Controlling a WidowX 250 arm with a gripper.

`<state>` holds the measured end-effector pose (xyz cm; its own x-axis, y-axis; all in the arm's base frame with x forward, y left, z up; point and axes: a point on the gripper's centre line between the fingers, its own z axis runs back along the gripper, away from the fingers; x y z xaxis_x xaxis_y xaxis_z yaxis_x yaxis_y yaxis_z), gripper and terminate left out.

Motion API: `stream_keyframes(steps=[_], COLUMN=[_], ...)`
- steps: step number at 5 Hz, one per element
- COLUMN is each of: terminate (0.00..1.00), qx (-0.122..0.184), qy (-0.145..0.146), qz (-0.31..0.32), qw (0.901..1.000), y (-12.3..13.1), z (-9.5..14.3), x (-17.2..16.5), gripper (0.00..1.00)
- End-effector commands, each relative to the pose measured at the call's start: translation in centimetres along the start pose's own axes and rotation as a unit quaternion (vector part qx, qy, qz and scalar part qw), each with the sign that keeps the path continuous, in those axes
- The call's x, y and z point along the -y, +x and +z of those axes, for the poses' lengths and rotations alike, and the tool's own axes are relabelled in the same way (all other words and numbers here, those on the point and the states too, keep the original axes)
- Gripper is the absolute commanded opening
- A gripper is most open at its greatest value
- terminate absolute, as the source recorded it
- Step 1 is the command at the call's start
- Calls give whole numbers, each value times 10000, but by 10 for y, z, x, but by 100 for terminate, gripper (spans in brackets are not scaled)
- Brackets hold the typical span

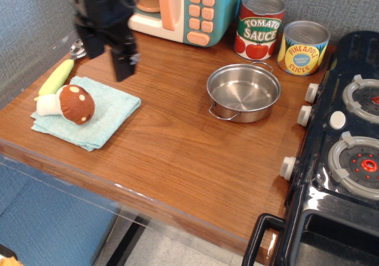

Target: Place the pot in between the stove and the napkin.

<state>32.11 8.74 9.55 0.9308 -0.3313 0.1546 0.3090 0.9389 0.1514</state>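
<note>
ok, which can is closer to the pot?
The tomato sauce can, red label, left of the two. It sits just behind the pot; the yellow pineapple can stands further right, by the stove.

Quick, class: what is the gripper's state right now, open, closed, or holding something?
Gripper: holding nothing; open, fingers blurred.

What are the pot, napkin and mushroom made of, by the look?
Pot: polished metal, likely stainless steel; mirror-like reflections, thin wire handles.
Napkin: soft teal cloth, probably terry; nubby matte weave, folded edges.
Mushroom: plush fabric, apparently stuffed; fuzzy brown cap with pale spots, cream stem.
</note>
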Motion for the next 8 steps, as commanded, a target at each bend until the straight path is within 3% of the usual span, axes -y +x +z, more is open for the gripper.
stream_keyframes(steps=[1, 2, 4, 5, 6, 7, 8], terminate=[0, 0, 0, 0, 0, 0, 0], qx=[445, 288, -55, -82, -118, -37, 305], qy=[-63, -190, -594, -564, -401, -422, -507], qz=[215, 529, 830, 807, 803, 708, 577], qw=[9988, 9980, 9948, 9951, 9959, 9966, 9966], y=[105, 125, 122, 114, 111, 111, 104], z=[-12, -32, -58, -64, -60, -52, -18], x=[21, 31, 59, 64, 62, 61, 69], gripper=[100, 100, 100, 0, 0, 0, 0])
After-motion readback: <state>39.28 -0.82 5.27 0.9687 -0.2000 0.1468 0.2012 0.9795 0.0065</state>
